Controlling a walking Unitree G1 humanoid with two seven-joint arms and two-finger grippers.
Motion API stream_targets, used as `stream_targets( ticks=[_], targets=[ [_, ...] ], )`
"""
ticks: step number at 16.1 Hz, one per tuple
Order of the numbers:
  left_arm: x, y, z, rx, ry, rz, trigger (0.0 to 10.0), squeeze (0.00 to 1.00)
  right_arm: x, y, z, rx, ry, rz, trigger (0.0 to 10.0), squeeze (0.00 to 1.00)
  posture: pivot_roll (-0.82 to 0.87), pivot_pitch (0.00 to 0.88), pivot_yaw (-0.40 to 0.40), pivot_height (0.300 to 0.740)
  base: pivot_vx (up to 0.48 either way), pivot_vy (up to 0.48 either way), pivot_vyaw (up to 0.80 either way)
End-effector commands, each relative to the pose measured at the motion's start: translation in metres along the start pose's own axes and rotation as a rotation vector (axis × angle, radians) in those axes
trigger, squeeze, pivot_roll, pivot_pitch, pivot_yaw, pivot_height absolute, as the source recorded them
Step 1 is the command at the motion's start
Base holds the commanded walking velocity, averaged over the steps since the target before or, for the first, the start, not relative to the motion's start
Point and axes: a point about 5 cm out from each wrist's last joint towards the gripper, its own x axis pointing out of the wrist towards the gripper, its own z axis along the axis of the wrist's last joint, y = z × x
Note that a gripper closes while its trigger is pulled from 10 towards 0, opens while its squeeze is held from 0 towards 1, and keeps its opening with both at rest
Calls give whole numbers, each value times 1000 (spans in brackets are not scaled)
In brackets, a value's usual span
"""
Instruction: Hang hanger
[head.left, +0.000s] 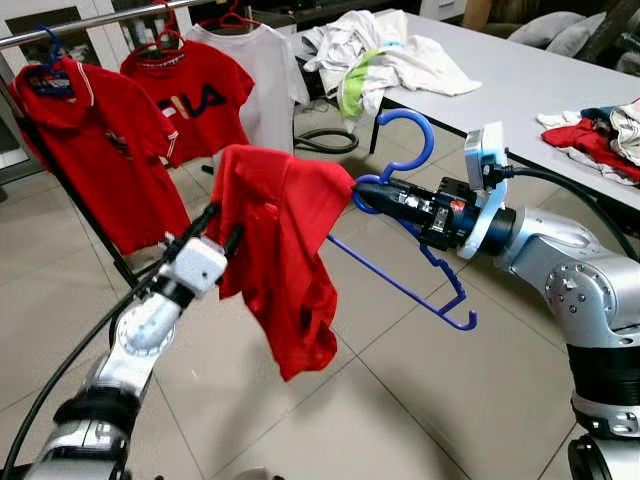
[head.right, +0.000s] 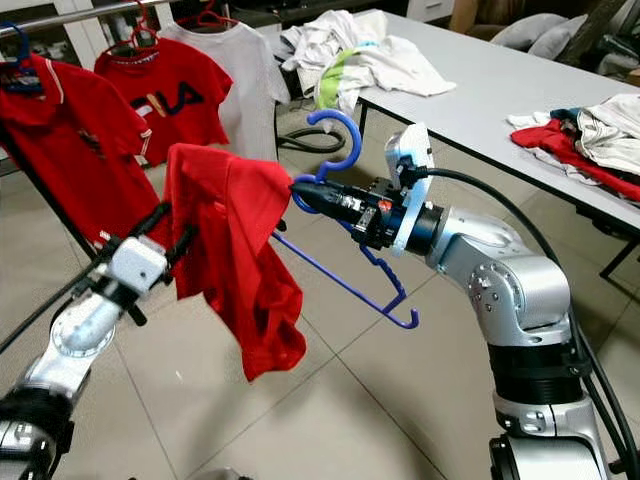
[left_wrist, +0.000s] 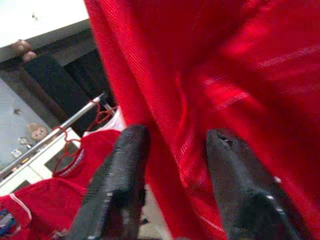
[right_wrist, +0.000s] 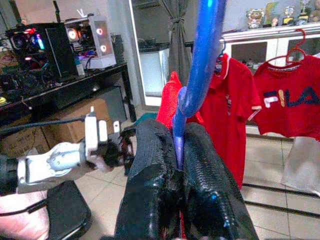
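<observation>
Two pincers share the load here: the right pincer is pressed tight on the neck of the blue hanger, just under its hook, and the left pincer stands spread with its fingers either side of a fold of the red shirt, not visibly clamped on it. The hanger is held in the air over the tiled floor, hook upward, its one bare arm sloping down and away toward the robot's right, while the shirt droops off the other arm in a bunched, lopsided hang. Behind it runs the rail, already carrying two red shirts and a white one on hangers of their own; the bench to the right holds more heaped clothes. By my reckoning the hanger is light and stiff, thin plastic that will flex a little and could twist between smooth pads, so the neck below the hook is the right place to hold it, leaving the hook free to go over the rail. The shirt is soft and limp, with its weight all on one side; it will likely swing and may slide off the arm if the hanger tips, so steadying the cloth from beneath seems wise.
</observation>
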Motion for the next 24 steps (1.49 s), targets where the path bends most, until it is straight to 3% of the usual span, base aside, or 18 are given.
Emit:
stream_targets(
  ticks=[1,10,12,13,16,17,19,20,22,24],
  targets=[
    [3,4,0,11,3,5,0,0,4,4,11,-20,-27,40,0,0,-51,0,44,740,0,0,0],
    [1,7,0,5,-15,-51,0,0,3,2,11,-22,-29,32,0,0,-46,0,49,740,0,0,0],
    [-5,13,-5,6,5,-88,0,0,4,2,10,-20,-29,33,0,0,-46,0,49,740,0,0,0],
    [-7,19,-6,3,14,-173,0,0,4,2,9,-21,-24,31,0,0,-37,0,47,740,0,0,0],
    [-6,53,4,-102,54,-433,0,0,1,-1,3,-12,-16,15,0,0,-18,0,51,740,0,0,0],
    [-6,58,6,-117,63,-467,0,0,1,-1,1,-9,-15,12,0,0,-9,0,51,740,0,0,0],
    [7,91,28,-184,109,-625,0,0,0,0,-8,6,-8,7,0,0,19,0,54,740,0,0,0],
    [14,102,38,-190,108,-650,0,0,1,2,-11,10,-7,14,0,0,31,0,57,740,0,0,0],
    [35,139,73,-192,121,-761,0,0,4,9,-24,22,4,41,0,0,67,0,77,740,0,0,0],
    [39,151,86,-206,127,-794,0,0,5,11,-30,22,12,46,0,0,79,0,89,740,0,0,0]
  ],
)
